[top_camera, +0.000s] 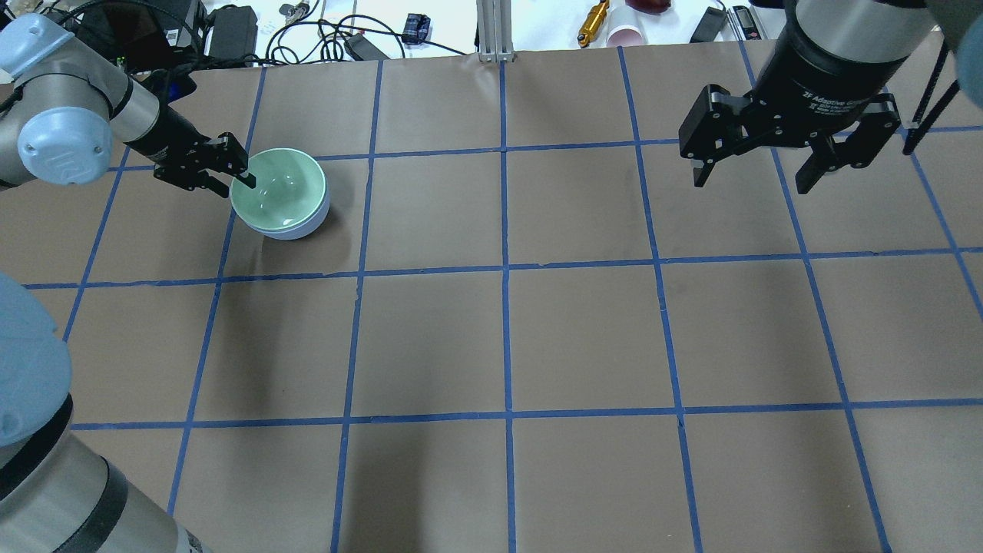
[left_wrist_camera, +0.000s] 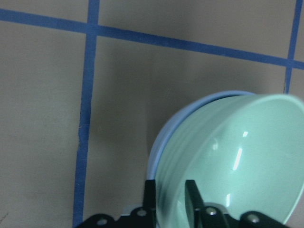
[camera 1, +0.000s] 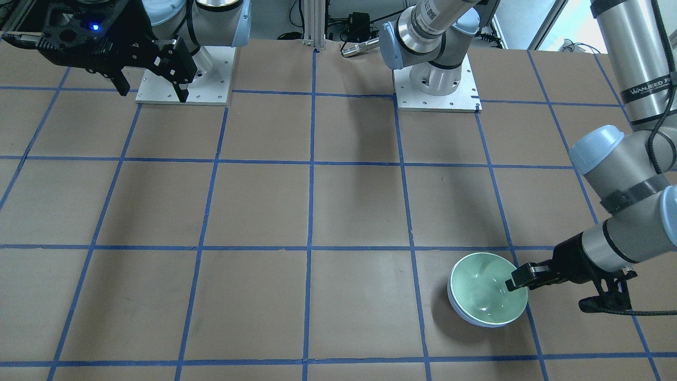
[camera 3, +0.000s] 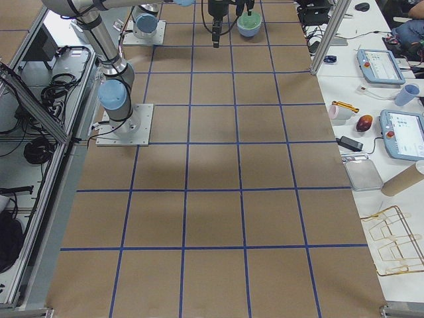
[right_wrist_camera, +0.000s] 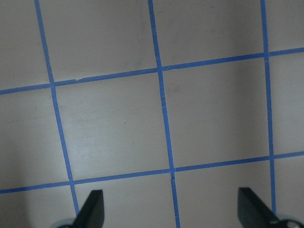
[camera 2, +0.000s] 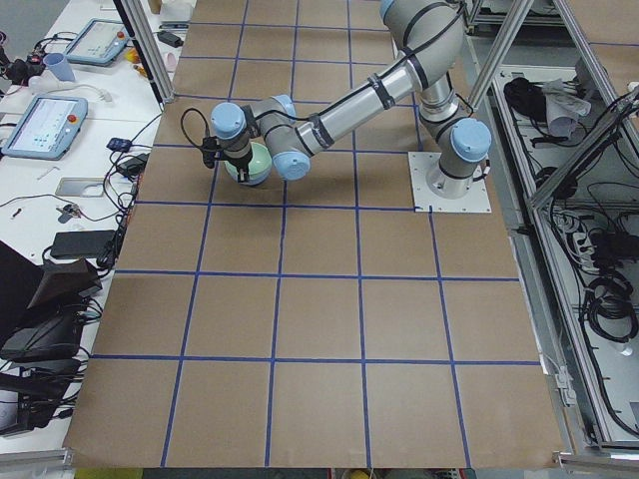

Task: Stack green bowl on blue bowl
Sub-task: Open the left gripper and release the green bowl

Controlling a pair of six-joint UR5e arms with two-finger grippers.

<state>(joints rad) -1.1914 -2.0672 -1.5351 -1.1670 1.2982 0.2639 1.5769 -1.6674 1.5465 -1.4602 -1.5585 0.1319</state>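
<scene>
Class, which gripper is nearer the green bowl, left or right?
Left. The left gripper has its fingers on the rim of the green bowl; the right gripper hangs far across the table.

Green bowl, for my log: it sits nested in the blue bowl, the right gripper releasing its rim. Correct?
Wrong arm: the left gripper is releasing the rim of the green bowl, nested in the blue bowl. The overhead exterior view shows this.

Probably a robotics lab: tape-gridded table (top_camera: 584, 338), teach pendants (camera 3: 404, 136), aluminium framing (camera 3: 331, 33), cable bundles (camera 2: 609, 309) alongside.
</scene>
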